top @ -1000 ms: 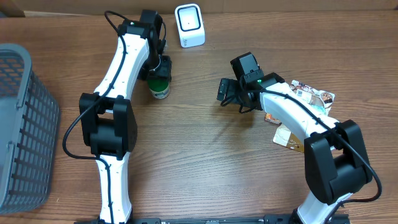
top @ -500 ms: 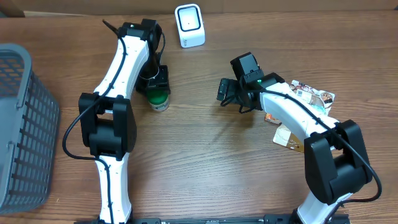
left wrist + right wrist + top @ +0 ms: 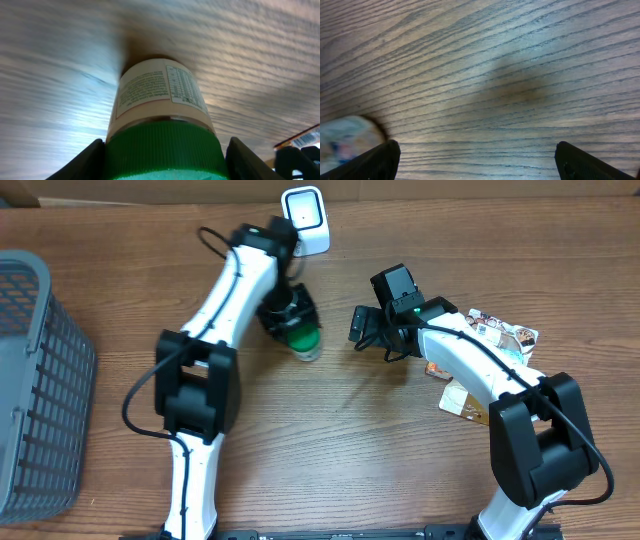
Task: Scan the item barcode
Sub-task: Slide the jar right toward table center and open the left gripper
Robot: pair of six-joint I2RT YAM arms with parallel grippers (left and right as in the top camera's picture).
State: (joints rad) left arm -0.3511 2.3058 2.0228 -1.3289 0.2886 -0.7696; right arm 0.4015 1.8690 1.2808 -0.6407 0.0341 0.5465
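A green-lidded jar [image 3: 304, 340] is gripped by the left gripper [image 3: 296, 328] near the middle of the wooden table [image 3: 330, 440], close to a white scanner [image 3: 305, 220] standing at the far edge. The right gripper [image 3: 362, 328] is seen to the jar's right, apart from it, over bare wood. Some printed packets [image 3: 503, 333] are spread beside the right arm, and a grey basket [image 3: 40, 380] is placed at the left edge.

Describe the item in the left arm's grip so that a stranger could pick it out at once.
On the wooden table, follow the left arm towards the white scanner at the far edge. Just in front of it, the left gripper holds a small jar: the only thing here with a green lid.
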